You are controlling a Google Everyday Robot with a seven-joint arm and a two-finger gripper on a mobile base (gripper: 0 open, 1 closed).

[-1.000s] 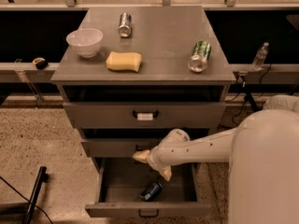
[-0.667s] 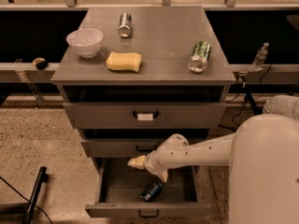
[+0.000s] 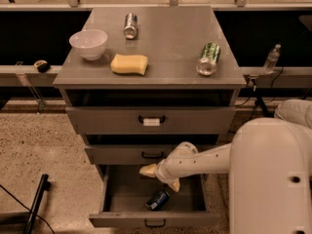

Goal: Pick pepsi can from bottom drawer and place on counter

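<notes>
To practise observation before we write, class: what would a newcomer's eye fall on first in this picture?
The white arm reaches in from the right, its gripper open over the pulled-out bottom drawer. Under it a pepsi can lies on its side in the drawer; on the counter sit a white bowl, a yellow sponge.

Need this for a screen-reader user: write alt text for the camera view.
The robot's open hand hovers over the pulled-out bottom drawer, just above a pepsi can lying inside. The counter holds a bowl, sponge, silver can and green can.
</notes>
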